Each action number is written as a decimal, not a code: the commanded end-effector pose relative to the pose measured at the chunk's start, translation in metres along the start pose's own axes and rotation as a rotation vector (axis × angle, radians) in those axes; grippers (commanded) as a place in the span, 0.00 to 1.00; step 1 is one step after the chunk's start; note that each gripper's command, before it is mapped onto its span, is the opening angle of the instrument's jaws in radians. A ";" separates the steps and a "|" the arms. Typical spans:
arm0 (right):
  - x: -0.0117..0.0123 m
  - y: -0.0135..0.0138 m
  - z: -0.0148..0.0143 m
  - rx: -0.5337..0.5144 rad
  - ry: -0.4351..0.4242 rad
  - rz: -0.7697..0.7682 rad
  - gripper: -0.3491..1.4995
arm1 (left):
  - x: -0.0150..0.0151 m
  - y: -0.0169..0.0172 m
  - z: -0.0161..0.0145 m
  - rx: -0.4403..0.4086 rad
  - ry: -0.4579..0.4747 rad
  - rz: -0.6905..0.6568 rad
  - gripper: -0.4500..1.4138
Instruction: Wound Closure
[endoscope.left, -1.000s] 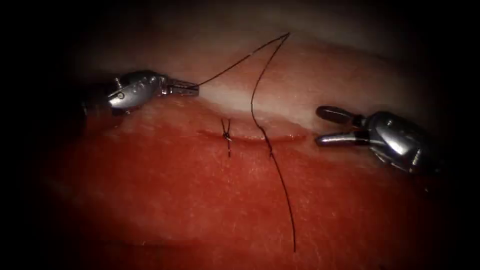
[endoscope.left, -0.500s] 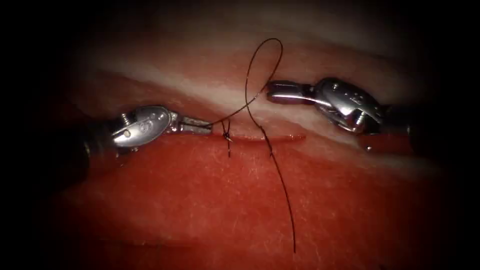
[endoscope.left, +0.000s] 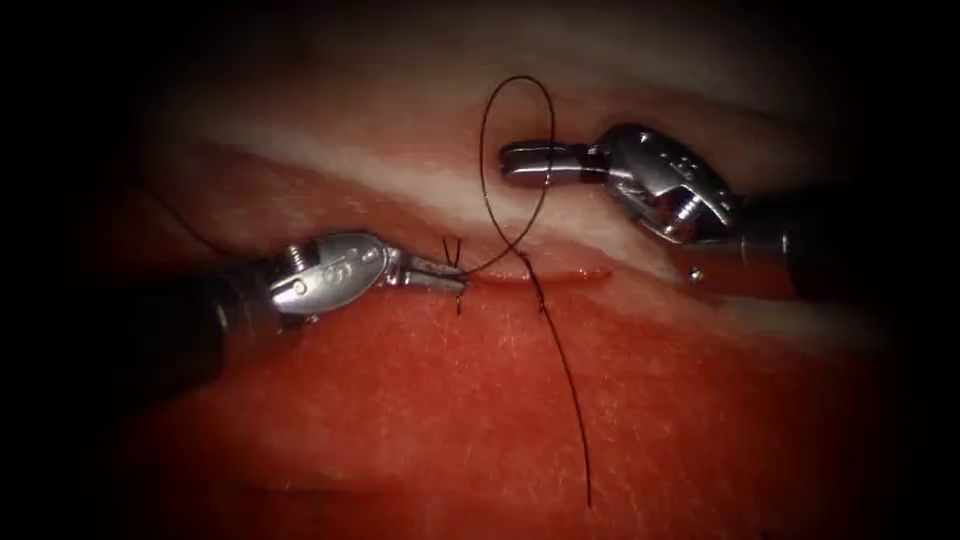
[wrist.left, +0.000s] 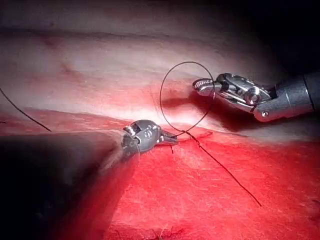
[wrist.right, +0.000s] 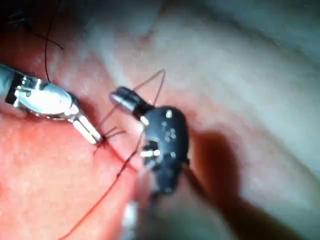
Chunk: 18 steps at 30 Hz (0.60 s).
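While the left tool has slid along the cut to the tied knot, jaws clamped on the thread, the strand has slackened into a loop above the cut. Inside that loop sits the right tool, jaws closed on nothing I can make out, which suggests a throw is forming; the needle's whereabouts cannot be told.

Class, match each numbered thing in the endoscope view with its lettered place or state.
1. left tool
2. right tool
3. free thread end
4. tied stitch

A. lies on the red tissue below the cut
B. shut on the thread, beside the cut's left end
C. sits across the cut near its left end
D. above the cut, shut on nothing, with the loop of thread passing around its fingers

Pairs: 1-B, 2-D, 3-A, 4-C
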 end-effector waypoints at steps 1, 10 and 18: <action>-0.0004 0.0006 0.0011 0.025 0.007 0.012 0.18 | -0.0002 -0.0004 0.0009 0.000 0.002 0.002 0.00; -0.0004 0.0000 0.0016 0.235 0.043 0.053 0.28 | 0.0004 -0.0019 0.0027 -0.004 -0.027 0.029 0.00; -0.0006 -0.0009 0.0022 0.403 -0.091 0.002 0.54 | -0.0016 -0.0049 0.0032 0.015 -0.061 0.031 0.00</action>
